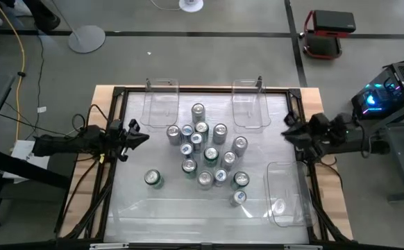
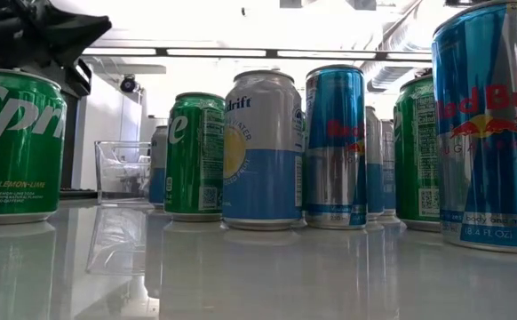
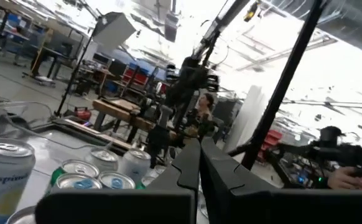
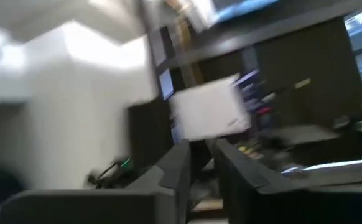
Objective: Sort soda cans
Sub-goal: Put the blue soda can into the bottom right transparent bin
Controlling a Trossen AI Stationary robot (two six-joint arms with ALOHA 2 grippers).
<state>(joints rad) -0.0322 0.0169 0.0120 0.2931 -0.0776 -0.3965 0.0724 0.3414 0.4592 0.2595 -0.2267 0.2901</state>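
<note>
The left pincer [image 1: 141, 135] is seen at the left edge of the worktop [image 1: 129, 208], pressed closed with nothing held, its tips turned toward the soda cans [image 1: 203, 156]. In its wrist view the two dark fingers [image 3: 187, 168] are shown touching along their length, with silver can tops just beyond them. The right pincer [image 1: 289, 128] is placed at the right edge of the worktop, also turned inward and carrying nothing; in its own wrist view a narrow gap is seen between the fingers [image 4: 178, 168]. The soda cans are gathered upright in a loose cluster at the middle of the worktop, between the two pincers, and one green can [image 1: 153, 178] is set apart toward the left front. Three clear bins are noted: two [image 1: 161, 104] [image 1: 250, 104] along the far edge and one [image 1: 285, 194] at the right front, near the right pincer.
</note>
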